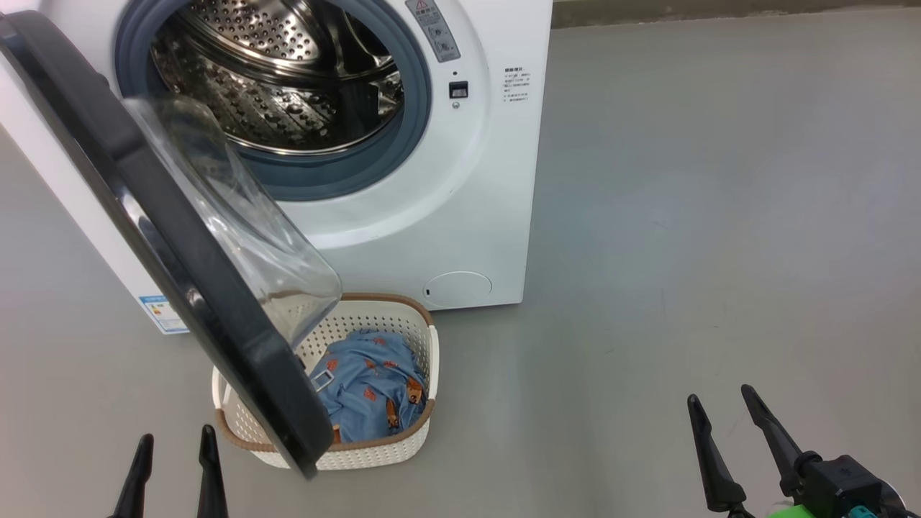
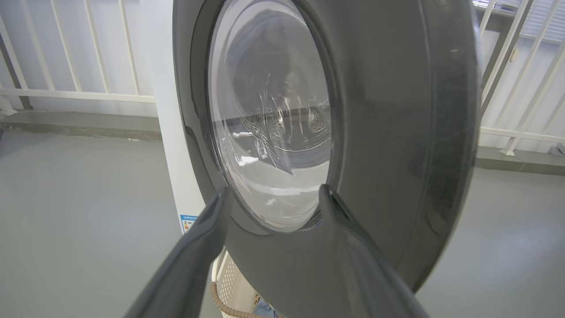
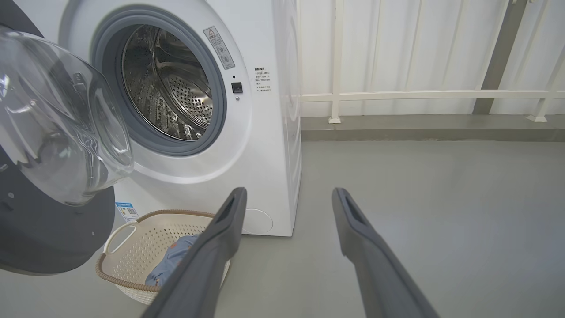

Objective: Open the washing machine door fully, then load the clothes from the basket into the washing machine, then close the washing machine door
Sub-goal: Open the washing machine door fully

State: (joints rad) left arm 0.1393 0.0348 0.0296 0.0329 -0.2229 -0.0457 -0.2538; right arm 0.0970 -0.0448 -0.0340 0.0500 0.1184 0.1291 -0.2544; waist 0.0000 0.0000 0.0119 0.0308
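While washing machine door (image 1: 201, 302) overhangs basket (image 1: 374, 450) rim, wide floor (image 1: 683, 216) rightward

Left hand (image 2: 273, 191) has its two fingers spread wide, pointed up at the outside of the washing machine door (image 2: 397, 132), tips flanking the bottom of its glass window (image 2: 269, 115). Under the door you can spot the basket (image 2: 225, 282) rim and a scrap of blue clothes (image 2: 265, 308).
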